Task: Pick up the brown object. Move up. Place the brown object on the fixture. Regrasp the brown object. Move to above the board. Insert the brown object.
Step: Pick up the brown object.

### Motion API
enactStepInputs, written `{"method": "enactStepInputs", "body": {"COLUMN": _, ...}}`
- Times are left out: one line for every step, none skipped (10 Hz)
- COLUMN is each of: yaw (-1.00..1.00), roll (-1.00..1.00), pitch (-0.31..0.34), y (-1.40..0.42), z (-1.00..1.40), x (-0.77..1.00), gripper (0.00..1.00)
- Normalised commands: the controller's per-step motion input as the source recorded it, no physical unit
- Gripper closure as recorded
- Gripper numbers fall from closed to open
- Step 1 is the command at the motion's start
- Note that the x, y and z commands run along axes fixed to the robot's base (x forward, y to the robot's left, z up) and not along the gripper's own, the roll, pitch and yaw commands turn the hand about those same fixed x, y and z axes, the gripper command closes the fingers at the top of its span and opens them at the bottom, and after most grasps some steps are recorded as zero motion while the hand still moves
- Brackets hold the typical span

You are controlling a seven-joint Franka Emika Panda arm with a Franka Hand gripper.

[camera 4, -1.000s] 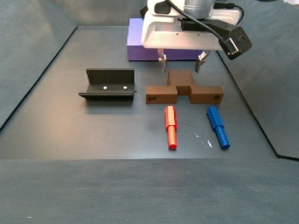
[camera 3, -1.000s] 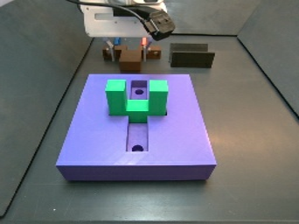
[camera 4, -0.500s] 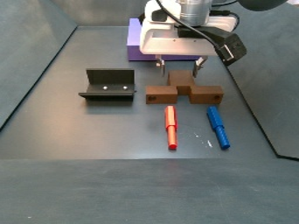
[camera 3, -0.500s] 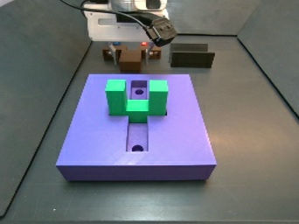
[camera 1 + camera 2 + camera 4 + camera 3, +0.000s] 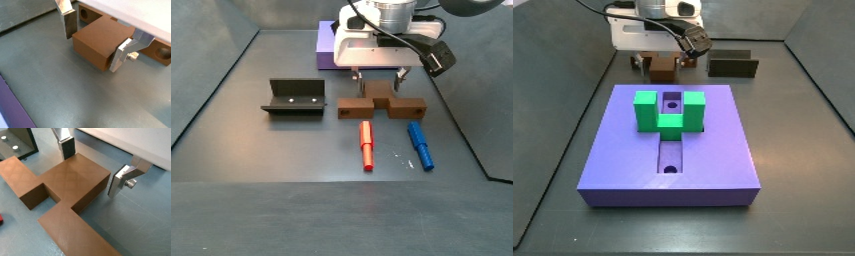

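A mid-brown, wood-coloured T-shaped block (image 5: pixel 380 104) is lying flat on the dark grey counter (image 5: pixel 291 160), near the far end of a large flat purple rectangular board (image 5: pixel 671 145). The robot's two-finger pincer (image 5: pixel 376 73) is hanging directly over this brown block, its flat silver fingers (image 5: pixel 120 180) standing apart on either side of the block's central stem. In both wrist views the stem (image 5: pixel 101 42) is sitting between the finger plates with a narrow gap showing at each side, so the pincer is spread and not yet clamped on anything. One finger (image 5: pixel 67 22) is standing against one face of the stem, and the opposite finger (image 5: pixel 125 54) is standing just off the other face.

In a wrist view the block's two arms (image 5: pixel 23 176) are stretching out across the counter from the stem.

A small, almost black L-shaped fixture (image 5: pixel 297 97) with two silver screws in its flat base is standing on the counter beside the brown block, apart from it. A red cylindrical peg (image 5: pixel 366 144) and a blue cylindrical peg (image 5: pixel 420 143) are lying side by side on the counter, just next to the brown block on the side away from the board.

On the purple board, a green U-shaped block (image 5: pixel 669 111) is sitting astride a lengthwise slot (image 5: pixel 671 157) with round holes.
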Motion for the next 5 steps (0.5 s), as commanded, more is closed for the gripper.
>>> {"method": "enactStepInputs", "body": {"yaw": 0.05, "roll": 0.23, "pitch": 0.000, "y": 0.01, "z": -0.20, "x": 0.00, "gripper": 0.00}}
{"method": "enactStepInputs", "body": {"yaw": 0.03, "roll": 0.21, "pitch": 0.000, "y": 0.00, "z": -0.17, "x": 0.00, "gripper": 0.00}}
{"method": "enactStepInputs", "body": {"yaw": 0.00, "roll": 0.18, "pitch": 0.000, "y": 0.00, "z": -0.07, "x": 0.00, "gripper": 0.00}}
{"method": "enactStepInputs", "body": {"yaw": 0.00, "roll": 0.19, "pitch": 0.000, "y": 0.09, "z": -0.06, "x": 0.00, "gripper": 0.00}}
{"method": "enactStepInputs", "body": {"yaw": 0.00, "roll": 0.10, "pitch": 0.000, "y": 0.04, "z": -0.03, "x": 0.00, "gripper": 0.00}}
